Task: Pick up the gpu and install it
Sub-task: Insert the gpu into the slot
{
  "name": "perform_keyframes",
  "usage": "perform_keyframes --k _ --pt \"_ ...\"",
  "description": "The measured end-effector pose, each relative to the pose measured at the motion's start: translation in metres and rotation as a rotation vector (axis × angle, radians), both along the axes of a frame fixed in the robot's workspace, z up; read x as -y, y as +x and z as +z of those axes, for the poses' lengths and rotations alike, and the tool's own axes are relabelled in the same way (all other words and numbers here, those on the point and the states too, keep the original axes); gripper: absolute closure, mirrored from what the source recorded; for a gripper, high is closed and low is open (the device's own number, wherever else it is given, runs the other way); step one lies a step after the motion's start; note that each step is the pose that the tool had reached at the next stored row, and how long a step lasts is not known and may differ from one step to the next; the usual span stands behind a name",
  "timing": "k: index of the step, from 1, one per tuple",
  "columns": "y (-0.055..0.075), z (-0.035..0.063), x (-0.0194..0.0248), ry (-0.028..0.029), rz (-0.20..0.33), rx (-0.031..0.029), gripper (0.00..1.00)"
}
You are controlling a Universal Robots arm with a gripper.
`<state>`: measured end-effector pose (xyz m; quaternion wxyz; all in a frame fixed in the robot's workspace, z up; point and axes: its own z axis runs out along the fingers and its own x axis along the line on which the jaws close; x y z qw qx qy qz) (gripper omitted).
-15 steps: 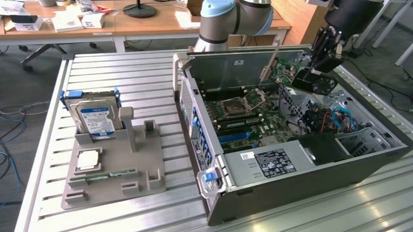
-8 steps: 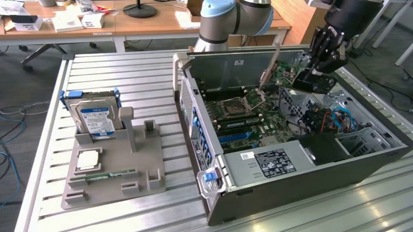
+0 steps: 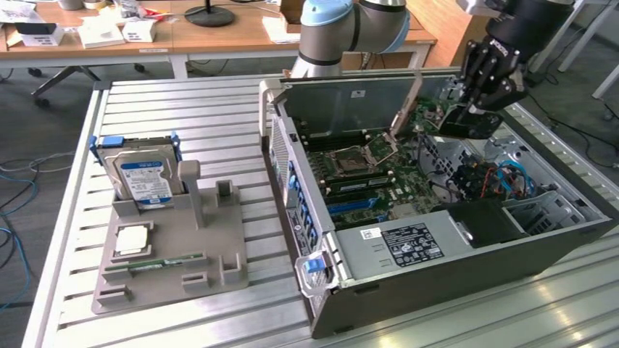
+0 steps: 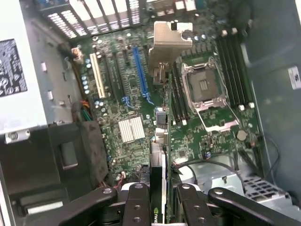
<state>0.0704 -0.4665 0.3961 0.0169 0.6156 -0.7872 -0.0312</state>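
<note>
A table (image 3: pixel 193 109) of ribbed, pale metal slats is seen in the exterior view. Toward that view's left, a grey moulded plastic holder (image 3: pixel 184 250) lies on the slats. A silver hard drive (image 3: pixel 145 177) with a blue and white label is stood upright in one of its slots; the print cannot be read. A square silver processor (image 3: pixel 130 239) and a slim green memory stick (image 3: pixel 155 264) are laid flat in its recesses. Bare slats are left between the holder and a grey steel computer case (image 3: pixel 300 196), which is laid on its side with the panel off.

Inside the case a green motherboard (image 3: pixel 387 181) is exposed. A boxy silver power supply (image 3: pixel 406 243) carries black and white stickers in print too small to read.

Toward the exterior view's right, the black gripper (image 3: pixel 474 109) hangs over the far part of the case, and its jaws are clamped on the gpu (image 3: pixel 467 123), a dark flat card held above the motherboard, clear of the case walls.

In the wrist view the gpu (image 4: pixel 159 165) is seen edge-on between the black, bolted fingers (image 4: pixel 136 200), with its folded silver metal bracket (image 4: pixel 169 37) at the far end. Part of a green logo is visible near the grip, its writing unreadable. The card hangs just beside a long blue slot (image 4: pixel 138 70), with a white slot (image 4: pixel 97 75) beyond it and a square metal-framed processor socket (image 4: pixel 204 89) on the card's other side.
</note>
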Motion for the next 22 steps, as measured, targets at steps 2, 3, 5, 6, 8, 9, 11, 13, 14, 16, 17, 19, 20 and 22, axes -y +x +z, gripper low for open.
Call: perform_keyframes --k 2,3,5,6,8,9,11,13,14,16,17,19,20,22 --pt "0.0000 -0.0004 0.0000 0.0000 0.037 0.0000 0.73" --pt "0.0000 -0.0006 0.0000 0.0000 0.055 0.0000 0.73" --pt "0.0000 -0.0009 0.0000 0.0000 0.091 0.0000 0.73" --pt "0.0000 -0.0010 0.0000 0.0000 0.106 0.0000 0.73" --pt "0.0000 -0.0011 0.0000 -0.0001 0.127 0.0000 0.73" --pt "0.0000 -0.0011 0.0000 -0.0001 0.133 0.0000 0.73" --pt "0.0000 -0.0011 0.0000 -0.0001 0.135 0.0000 0.73" --pt "0.0000 -0.0012 -0.0001 0.0000 0.135 0.0000 0.73" --pt "0.0000 -0.0012 -0.0001 0.0000 0.135 0.0000 0.73" --pt "0.0000 -0.0012 -0.0001 0.0000 0.135 0.0000 0.73" --pt "-0.0001 -0.0012 -0.0002 -0.0002 0.135 0.0030 0.73" --pt "-0.0016 -0.0015 -0.0003 -0.0021 0.135 0.0307 0.73" --pt "-0.0027 -0.0017 -0.0002 -0.0028 0.135 0.0402 0.73" --pt "-0.0048 -0.0021 -0.0002 -0.0033 0.135 0.0494 0.73"
